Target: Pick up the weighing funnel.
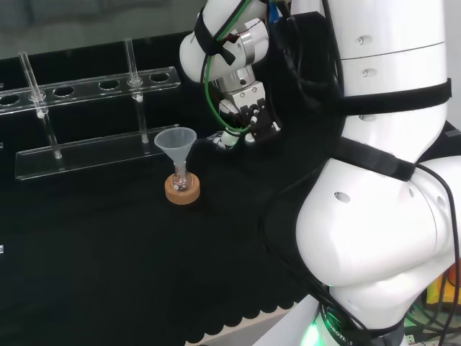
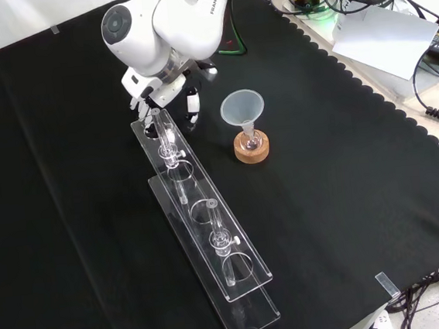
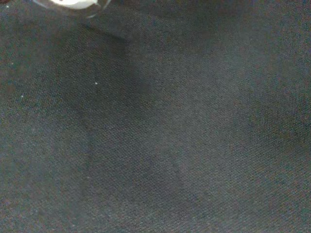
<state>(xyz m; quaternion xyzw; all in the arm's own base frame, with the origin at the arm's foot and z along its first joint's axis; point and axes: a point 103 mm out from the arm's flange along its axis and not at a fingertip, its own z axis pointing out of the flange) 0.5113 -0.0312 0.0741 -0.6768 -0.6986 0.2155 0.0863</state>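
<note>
One funnel (image 1: 175, 140) stands mouth up with its stem in a small flask (image 1: 181, 175) on a cork ring (image 1: 181, 191), and every place below is given from it.

In the head view the hand (image 1: 248, 117) is seen to the right of the funnel and a little beyond it, low over the cloth (image 1: 108, 274) and hung from the arm (image 1: 382, 180). A clear rack (image 1: 94, 155) is laid behind the funnel and runs off to its left.

In the front view the funnel (image 2: 243, 108) is shown from above, with the hand (image 2: 186, 98) to its left and slightly farther off. There the hand is largely covered by a white link with a round grey cap (image 2: 116, 23). That view places the hand just beside the far end of the rack (image 2: 211, 235), a closeness not made plain in the head view. The rack is seen left of the funnel, stretching toward the camera.

In the wrist view bare cloth (image 3: 155, 136) is seen close up, with a clear, rounded thing with white in it at the edge.

The hand is partly open, and nothing is seen in its grasp.
</note>
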